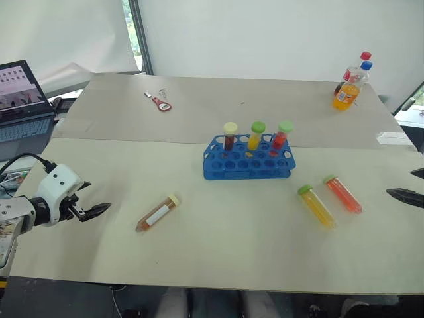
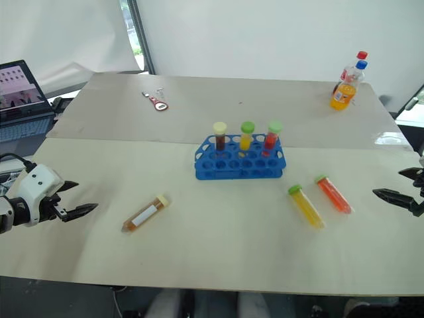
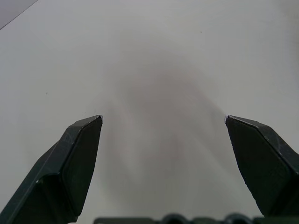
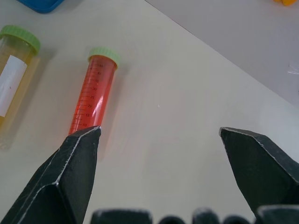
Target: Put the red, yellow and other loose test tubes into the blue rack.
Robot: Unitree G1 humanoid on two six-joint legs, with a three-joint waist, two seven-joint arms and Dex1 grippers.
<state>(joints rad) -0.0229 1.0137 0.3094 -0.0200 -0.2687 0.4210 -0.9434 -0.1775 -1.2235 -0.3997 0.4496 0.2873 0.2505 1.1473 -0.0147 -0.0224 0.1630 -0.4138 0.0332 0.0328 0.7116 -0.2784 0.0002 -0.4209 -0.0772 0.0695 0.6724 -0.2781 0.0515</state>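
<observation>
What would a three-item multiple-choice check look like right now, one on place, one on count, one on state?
1. Where does the brown tube with the cream cap lie?
A. On the table left of the blue rack
B. In the rack
C. Beside the orange soda bottle

2. How many tubes stand in the rack?
A. One
B. Three
C. Five

3. How are the left end effector and the right end effector?
A. Both open and empty
B. Left shut on a tube
C. Right shut on a tube

Answers:
1. A, it lies flat between the rack and the left end effector.
2. B, three capped tubes stand upright in the back row, while the yellow tube and the red tube lie loose.
3. A, both wrist views show spread fingers with nothing between.
</observation>
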